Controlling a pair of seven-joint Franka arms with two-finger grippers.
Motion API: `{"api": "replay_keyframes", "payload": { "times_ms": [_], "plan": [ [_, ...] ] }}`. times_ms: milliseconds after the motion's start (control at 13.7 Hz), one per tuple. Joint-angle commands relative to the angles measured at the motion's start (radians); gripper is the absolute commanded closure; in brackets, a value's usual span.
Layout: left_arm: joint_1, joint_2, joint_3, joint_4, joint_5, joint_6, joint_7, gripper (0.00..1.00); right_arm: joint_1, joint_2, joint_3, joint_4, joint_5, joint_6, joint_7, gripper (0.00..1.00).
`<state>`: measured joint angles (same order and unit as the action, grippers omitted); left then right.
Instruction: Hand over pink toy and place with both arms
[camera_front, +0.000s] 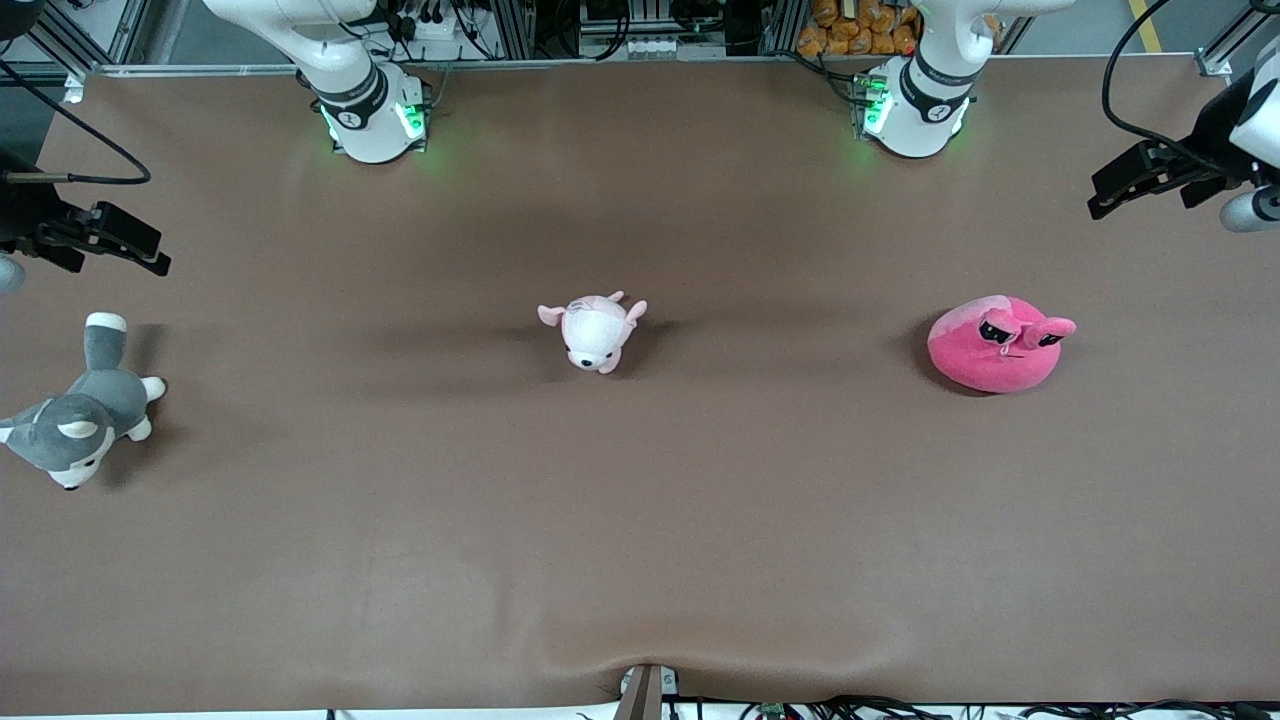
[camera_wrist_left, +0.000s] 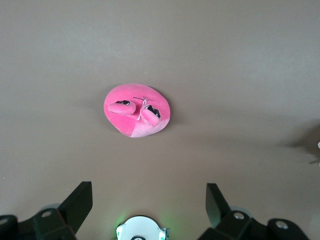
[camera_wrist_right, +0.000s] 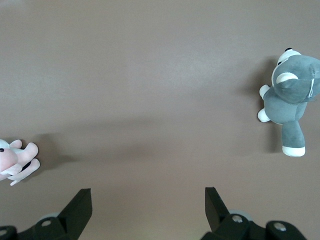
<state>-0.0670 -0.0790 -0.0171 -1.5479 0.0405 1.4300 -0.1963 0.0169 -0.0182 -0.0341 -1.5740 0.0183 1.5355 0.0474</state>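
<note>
The pink toy (camera_front: 995, 345), a hot-pink round plush with floppy ears and dark half-lidded eyes, lies on the brown table toward the left arm's end. In the left wrist view the pink toy (camera_wrist_left: 136, 110) lies well clear of my open, empty left gripper (camera_wrist_left: 148, 192). That left gripper (camera_front: 1110, 190) hangs high over the table's edge at its own end. My right gripper (camera_front: 150, 245) hangs over the table's edge at the right arm's end. In its wrist view the right gripper (camera_wrist_right: 147, 195) is open with bare table between the fingers.
A small pale pink-and-white plush (camera_front: 595, 333) lies mid-table. A grey-and-white husky plush (camera_front: 80, 420) lies at the right arm's end, under and nearer the camera than the right gripper. The two arm bases (camera_front: 375, 115) (camera_front: 915, 110) stand along the table's edge farthest from the camera.
</note>
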Motion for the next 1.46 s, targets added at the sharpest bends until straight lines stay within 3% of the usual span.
{"api": "replay_keyframes", "payload": {
  "times_ms": [0, 1390],
  "plan": [
    [0.009, 0.024, 0.003, 0.042, 0.004, -0.028, 0.015, 0.00, -0.002, -0.006, 0.005, -0.006, -0.009, 0.000, 0.011, 0.00],
    [0.010, 0.021, -0.007, 0.011, 0.002, -0.074, 0.015, 0.00, 0.002, -0.005, 0.007, -0.006, -0.011, 0.002, 0.011, 0.00]
  ]
}}
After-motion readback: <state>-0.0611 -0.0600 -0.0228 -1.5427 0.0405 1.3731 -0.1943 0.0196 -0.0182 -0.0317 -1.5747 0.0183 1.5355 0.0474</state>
